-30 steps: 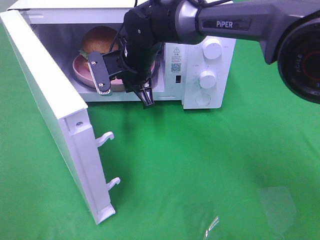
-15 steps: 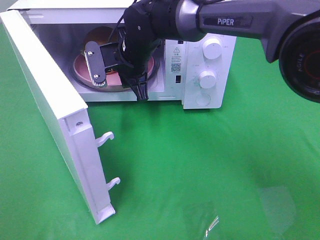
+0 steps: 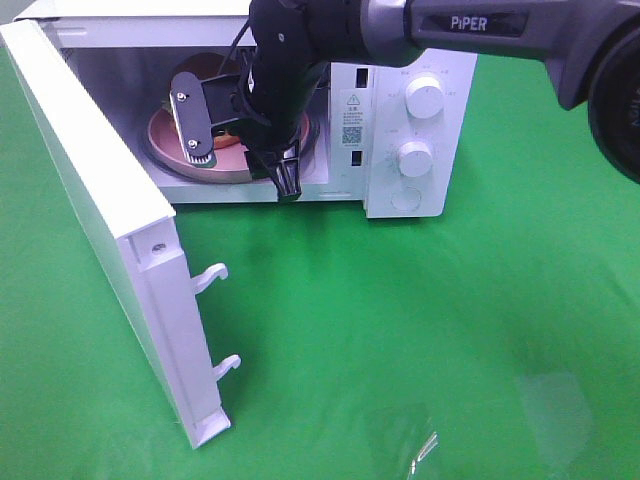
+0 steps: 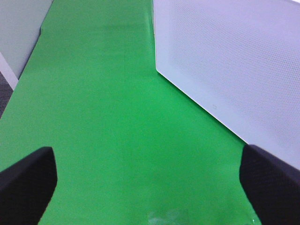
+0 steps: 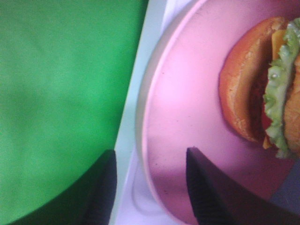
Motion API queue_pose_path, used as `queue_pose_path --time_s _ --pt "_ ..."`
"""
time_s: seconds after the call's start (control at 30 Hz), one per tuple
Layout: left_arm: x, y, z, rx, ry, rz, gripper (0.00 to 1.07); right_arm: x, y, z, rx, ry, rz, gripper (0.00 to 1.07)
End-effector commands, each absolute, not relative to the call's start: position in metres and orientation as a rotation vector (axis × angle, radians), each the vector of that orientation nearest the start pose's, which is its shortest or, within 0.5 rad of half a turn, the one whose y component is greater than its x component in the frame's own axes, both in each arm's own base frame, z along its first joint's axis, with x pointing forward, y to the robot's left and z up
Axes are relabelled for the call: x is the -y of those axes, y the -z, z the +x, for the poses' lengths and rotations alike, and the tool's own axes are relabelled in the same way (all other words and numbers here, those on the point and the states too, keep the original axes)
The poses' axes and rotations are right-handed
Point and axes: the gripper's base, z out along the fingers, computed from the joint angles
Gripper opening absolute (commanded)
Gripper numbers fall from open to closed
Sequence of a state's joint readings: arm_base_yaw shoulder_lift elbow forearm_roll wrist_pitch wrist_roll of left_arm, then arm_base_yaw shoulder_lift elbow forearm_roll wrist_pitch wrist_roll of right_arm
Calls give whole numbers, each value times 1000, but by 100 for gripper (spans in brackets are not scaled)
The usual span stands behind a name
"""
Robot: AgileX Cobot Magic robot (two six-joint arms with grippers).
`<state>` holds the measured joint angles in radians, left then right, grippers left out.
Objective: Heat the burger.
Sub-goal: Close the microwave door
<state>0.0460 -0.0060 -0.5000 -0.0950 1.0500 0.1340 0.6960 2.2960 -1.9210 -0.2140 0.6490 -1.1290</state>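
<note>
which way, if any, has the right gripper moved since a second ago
Yes, the right gripper moved up, its lower fingertip clearing the sill.

I am wearing a dark grey shell on my right arm (image 3: pixel 520 40), with white PiPER lettering (image 3: pixel 476 22) showing on it. A black cable (image 3: pixel 238 50) is running by my black wrist. My right finger (image 3: pixel 192 115) is carrying two screws and a pale ribbed pad. My left fingers (image 4: pixel 28 185) are looking black and rounded.
</note>
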Motion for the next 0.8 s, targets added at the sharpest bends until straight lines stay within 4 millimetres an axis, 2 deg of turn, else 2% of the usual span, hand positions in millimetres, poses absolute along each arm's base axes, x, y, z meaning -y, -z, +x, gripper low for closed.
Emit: queue_pose_path --time_s 0.03,0.43,0.63,0.8 --pt "8 -278 -7 -1996 3 90 98 -321 -202 392 -1387 409 -2089 50" --pt "8 -278 -7 -1996 3 90 98 -306 -208 362 -1365 390 -2116 58" --pt "8 -278 -7 -1996 3 90 98 -290 -210 342 -1364 369 -2088 58" --pt "8 -278 -7 -1996 3 90 98 -274 -213 322 -1441 318 -2003 58"
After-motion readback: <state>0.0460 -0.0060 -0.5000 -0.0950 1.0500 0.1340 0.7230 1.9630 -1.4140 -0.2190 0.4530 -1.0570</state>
